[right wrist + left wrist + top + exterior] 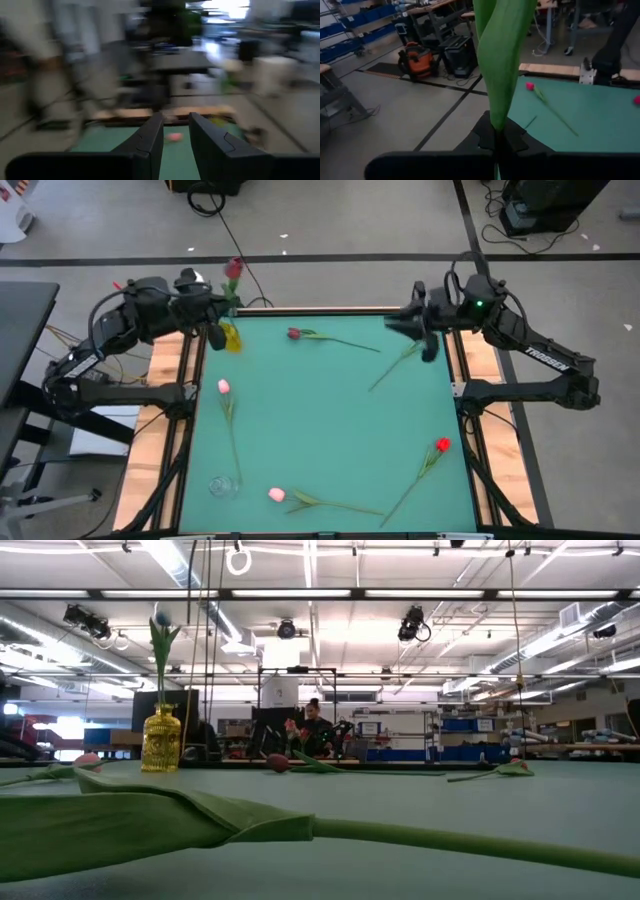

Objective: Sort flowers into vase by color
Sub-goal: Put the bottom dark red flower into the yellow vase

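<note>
My left gripper (215, 332) is at the table's far left corner, shut on a flower with a dark red head (234, 268) and a broad green leaf (500, 65). Beside it stands a yellow vase (231, 337). In the low view a green stem with leaves (161, 645) rises over the yellow vase (160, 740); whether its lower end is inside I cannot tell. My right gripper (428, 342) is at the far right, open, with nothing between its fingers (175, 145). On the table lie a maroon flower (294, 333), two pink ones (223, 386) (276, 494) and a red one (442, 444). My left gripper pinches the flower's green leaf (497, 125) between its two fingers, low on the flower. The fingers come at it about level. The leaf and the head stand up above the fingers, leaning beyond the table's far edge. The stem below the fingers is hidden by the gripper.
A clear glass vase (224, 485) stands near the front left corner. Another green stem (395, 365) lies on the table close under my right gripper, its head hidden. The green mat's middle (330, 420) is bare. A person shows in the room far behind (313, 725).
</note>
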You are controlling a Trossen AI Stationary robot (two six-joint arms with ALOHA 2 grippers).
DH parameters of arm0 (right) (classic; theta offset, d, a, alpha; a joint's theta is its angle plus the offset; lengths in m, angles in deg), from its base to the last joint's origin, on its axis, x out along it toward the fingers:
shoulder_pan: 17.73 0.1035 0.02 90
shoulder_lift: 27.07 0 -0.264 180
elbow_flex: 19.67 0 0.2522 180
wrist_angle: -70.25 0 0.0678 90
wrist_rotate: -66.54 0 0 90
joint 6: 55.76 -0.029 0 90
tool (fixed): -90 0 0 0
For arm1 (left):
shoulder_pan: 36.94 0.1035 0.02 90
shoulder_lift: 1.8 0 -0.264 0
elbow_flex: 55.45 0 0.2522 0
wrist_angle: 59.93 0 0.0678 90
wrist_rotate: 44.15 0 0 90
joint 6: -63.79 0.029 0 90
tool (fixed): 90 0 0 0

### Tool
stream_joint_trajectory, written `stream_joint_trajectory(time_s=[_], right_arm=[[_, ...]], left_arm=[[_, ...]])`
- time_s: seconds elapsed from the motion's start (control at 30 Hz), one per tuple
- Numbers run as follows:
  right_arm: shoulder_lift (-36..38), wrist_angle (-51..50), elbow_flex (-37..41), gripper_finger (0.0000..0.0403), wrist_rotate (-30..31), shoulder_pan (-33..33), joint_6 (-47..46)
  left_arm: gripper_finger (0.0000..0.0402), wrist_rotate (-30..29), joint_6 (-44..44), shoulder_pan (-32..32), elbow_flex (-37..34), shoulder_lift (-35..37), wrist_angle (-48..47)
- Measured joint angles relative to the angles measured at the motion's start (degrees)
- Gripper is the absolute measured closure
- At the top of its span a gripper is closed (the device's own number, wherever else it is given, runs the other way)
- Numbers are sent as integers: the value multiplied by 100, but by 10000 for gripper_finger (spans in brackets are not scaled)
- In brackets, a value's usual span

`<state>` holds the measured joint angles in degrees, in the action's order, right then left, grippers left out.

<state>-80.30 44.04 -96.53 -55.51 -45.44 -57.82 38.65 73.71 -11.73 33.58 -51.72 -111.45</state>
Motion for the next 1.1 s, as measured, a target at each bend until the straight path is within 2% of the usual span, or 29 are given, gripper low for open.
stream_joint_trajectory(time_s=[0.07,0.1,0.23,0.37,0.8,1.1], right_arm=[[13,-25,0,300,-504,9,-92],[30,-67,0,300,-571,7,-196],[103,-123,-2,300,-542,53,-271],[111,-111,-2,300,-505,68,-272],[87,-98,-2,300,-492,63,-289],[87,-87,-2,300,-492,63,-289]], left_arm=[[400,305,-3,153,-339,160,259],[400,380,-22,220,-550,255,429],[400,407,-479,435,-1454,617,1203],[400,578,-893,464,-1990,852,1772],[396,611,-536,612,-1982,958,1540],[400,598,-604,1276,-2808,906,2057]])
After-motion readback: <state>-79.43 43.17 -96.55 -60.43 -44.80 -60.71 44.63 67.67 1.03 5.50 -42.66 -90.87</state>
